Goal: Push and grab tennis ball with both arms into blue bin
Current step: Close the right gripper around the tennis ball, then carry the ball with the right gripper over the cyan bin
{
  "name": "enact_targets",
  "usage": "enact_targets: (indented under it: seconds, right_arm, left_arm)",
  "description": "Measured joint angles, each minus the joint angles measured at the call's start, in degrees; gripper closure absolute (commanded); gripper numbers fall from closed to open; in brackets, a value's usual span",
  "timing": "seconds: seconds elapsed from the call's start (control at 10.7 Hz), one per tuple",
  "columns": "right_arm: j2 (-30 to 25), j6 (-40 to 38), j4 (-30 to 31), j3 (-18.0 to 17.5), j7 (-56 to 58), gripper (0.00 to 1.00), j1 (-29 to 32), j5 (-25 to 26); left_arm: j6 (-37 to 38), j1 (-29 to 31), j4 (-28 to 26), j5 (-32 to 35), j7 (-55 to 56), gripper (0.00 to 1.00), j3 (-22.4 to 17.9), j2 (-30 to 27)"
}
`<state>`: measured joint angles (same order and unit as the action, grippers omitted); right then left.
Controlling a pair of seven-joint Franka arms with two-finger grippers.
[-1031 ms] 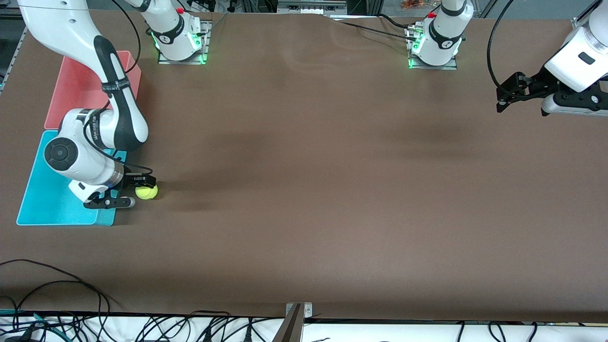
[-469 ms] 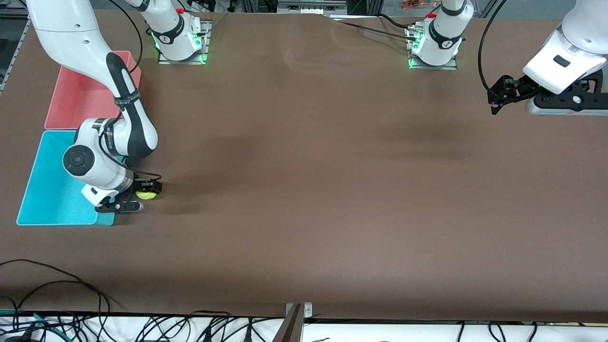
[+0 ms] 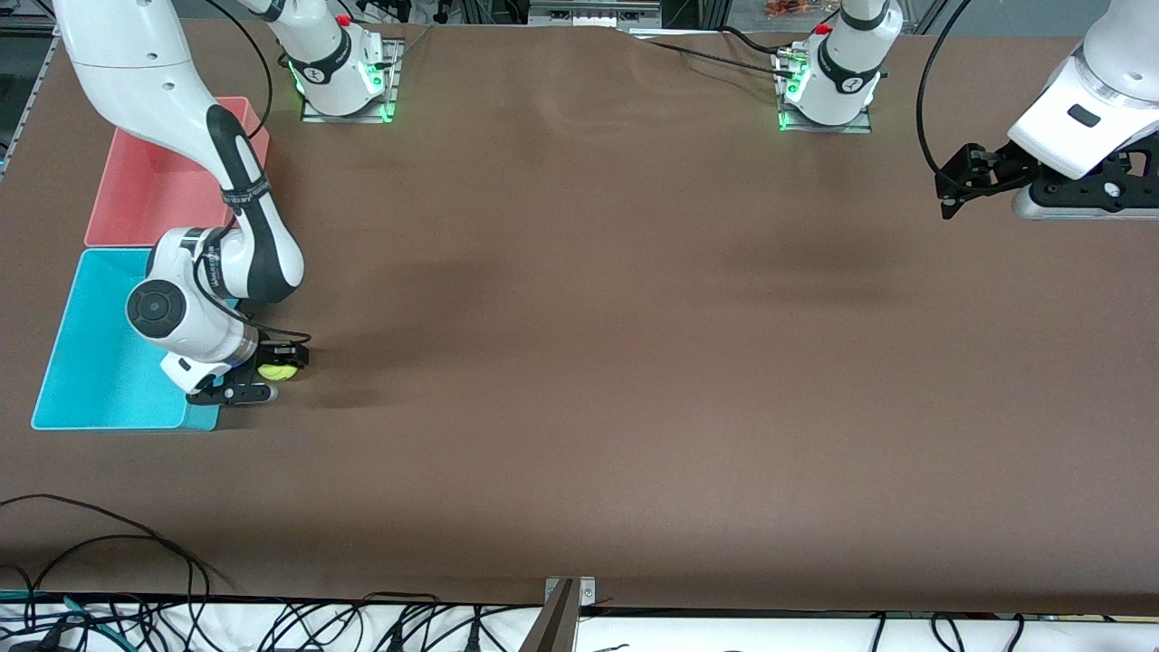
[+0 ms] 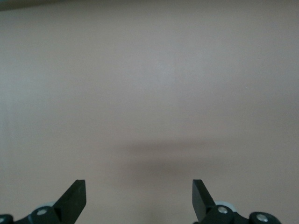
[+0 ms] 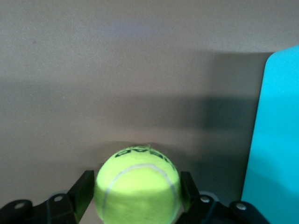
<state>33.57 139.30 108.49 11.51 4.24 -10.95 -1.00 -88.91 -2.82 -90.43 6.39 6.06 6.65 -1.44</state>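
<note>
The tennis ball (image 3: 275, 370) lies on the brown table just beside the blue bin (image 3: 63, 362), at the bin's corner nearest the front camera. My right gripper (image 3: 279, 368) is low at the table and closing on the ball. In the right wrist view the ball (image 5: 138, 184) fills the gap between the two black fingers (image 5: 83, 189), which touch its sides, and the bin's edge (image 5: 275, 140) stands close by. My left gripper (image 3: 946, 195) hangs open and empty above the left arm's end of the table. The left wrist view shows its gripper (image 4: 138, 198) over bare table.
A pink bin (image 3: 136, 190) stands against the blue bin, farther from the front camera, partly covered by the right arm. Cables run along the table's front edge (image 3: 90, 543). A metal bracket (image 3: 569, 593) sits at mid front edge.
The right gripper has moved over the ball and begun to close round it. The ball stayed beside the blue bin. The left gripper has barely moved.
</note>
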Motion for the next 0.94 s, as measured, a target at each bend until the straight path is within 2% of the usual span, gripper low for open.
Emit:
enact_targets:
  seconds: [0.19, 0.38, 0.47, 0.66, 0.94]
  right_arm:
    - [-0.1, 0.0, 0.1, 0.0, 0.0, 0.83, 0.0, 0.0]
    - [-0.1, 0.0, 0.1, 0.0, 0.0, 0.96, 0.0, 0.0]
    - [-0.1, 0.0, 0.1, 0.0, 0.0, 0.99, 0.0, 0.0]
    - [-0.4, -1.2, -0.3, 0.0, 0.0, 0.99, -0.4, 0.0]
    - [-4.1, -14.1, -5.1, -0.1, -0.8, 0.99, -1.5, 0.0]
  left_arm:
    - [0.0, 0.0, 0.0, 0.0, 0.0, 0.0, 0.0, 0.0]
    - [0.0, 0.0, 0.0, 0.0, 0.0, 0.0, 0.0, 0.2]
    - [0.0, 0.0, 0.0, 0.0, 0.0, 0.0, 0.0, 0.2]
    - [0.0, 0.0, 0.0, 0.0, 0.0, 0.0, 0.0, 0.3]
    - [0.0, 0.0, 0.0, 0.0, 0.0, 0.0, 0.0, 0.4]
